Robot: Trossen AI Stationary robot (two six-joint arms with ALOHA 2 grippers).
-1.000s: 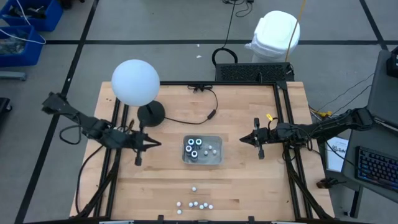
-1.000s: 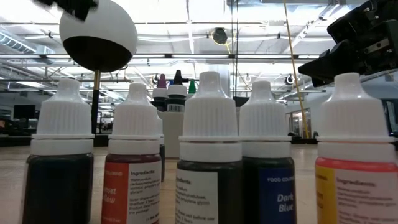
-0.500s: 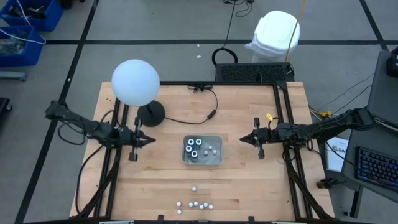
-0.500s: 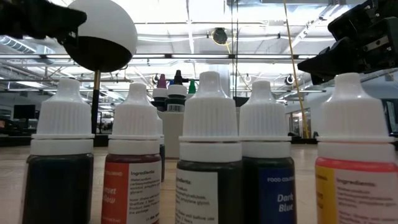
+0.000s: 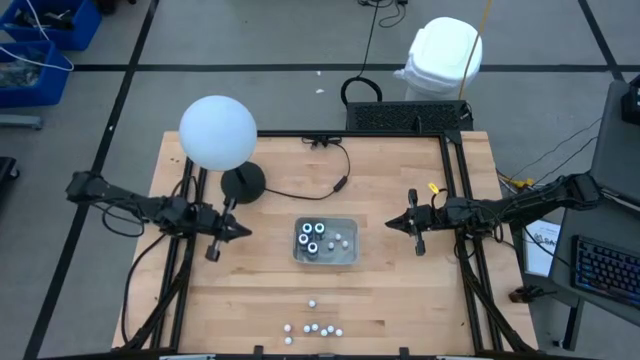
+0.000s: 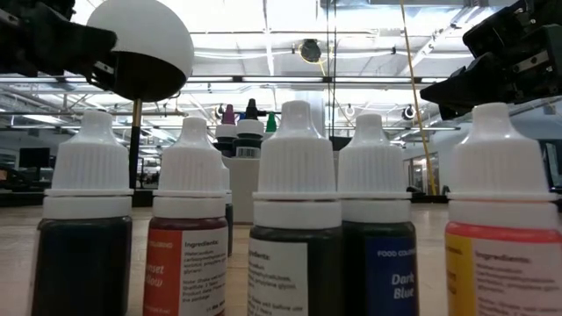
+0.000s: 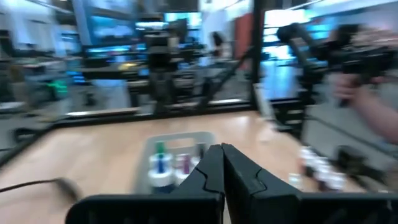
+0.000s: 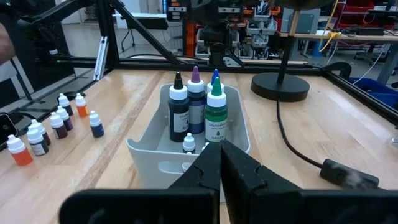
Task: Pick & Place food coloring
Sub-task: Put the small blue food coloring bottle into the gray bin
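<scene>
Seven or so small white-capped food coloring bottles [image 5: 312, 326] are loose near the wooden worktop's [image 5: 400, 290] front edge, so I'd say plenty is left. Four taller dark bottles with pointed tips [image 8: 198, 107] plus some small ones already sit in the clear grey rectangular tray [image 5: 326, 241] mid-worktop. Everything stands upright, long axis vertical, caps up. Left end effector [image 5: 232, 229] and right end effector [image 5: 395, 224] hover either side of the tray, both with fingers together, holding nothing.

Blue bottle [image 6: 373, 237] label reads, seemingly, "Dark Blue".
</scene>
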